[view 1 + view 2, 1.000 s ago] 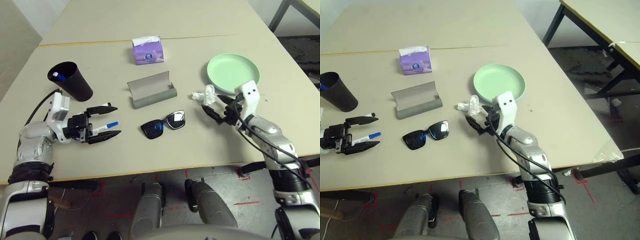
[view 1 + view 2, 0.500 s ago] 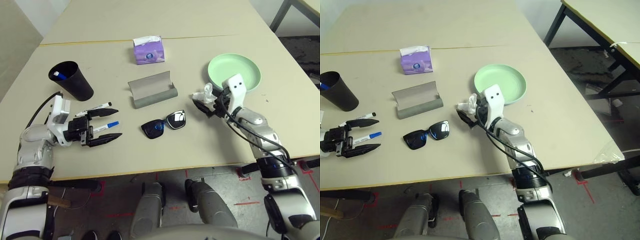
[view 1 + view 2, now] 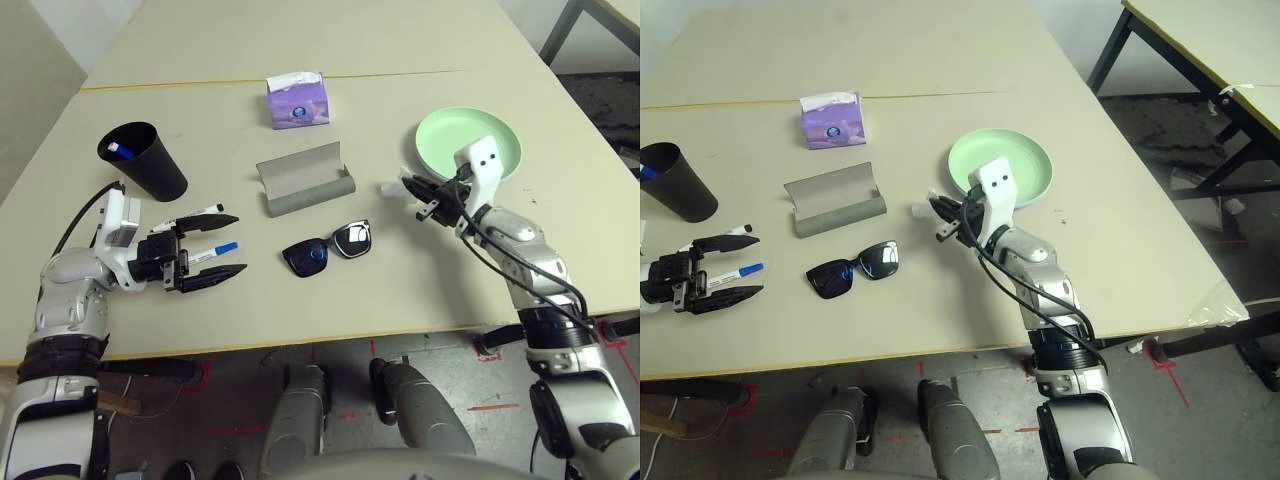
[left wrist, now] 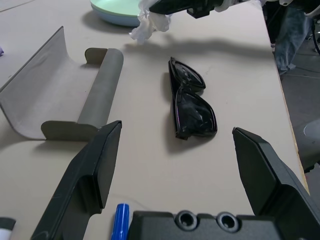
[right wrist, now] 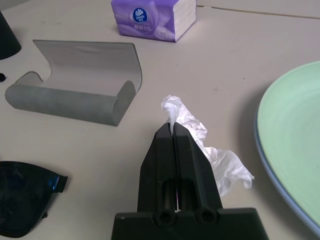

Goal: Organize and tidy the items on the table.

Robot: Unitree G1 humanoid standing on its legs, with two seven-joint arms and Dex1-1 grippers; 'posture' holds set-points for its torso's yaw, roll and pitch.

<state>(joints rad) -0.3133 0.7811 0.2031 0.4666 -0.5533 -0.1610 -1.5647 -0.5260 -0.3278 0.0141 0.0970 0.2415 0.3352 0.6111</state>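
tissue pinched, plate beside

my right end effector (image 5: 175, 132) gripped the tissue (image 5: 227, 167), likely for clearing; my left (image 4: 177, 130) gaped wide near the sunglasses (image 4: 192, 107).

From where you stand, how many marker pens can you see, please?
3. The black-capped marker and the blue-capped marker lie by the left gripper; another blue-ended one stands in the black cup, which may hide more.
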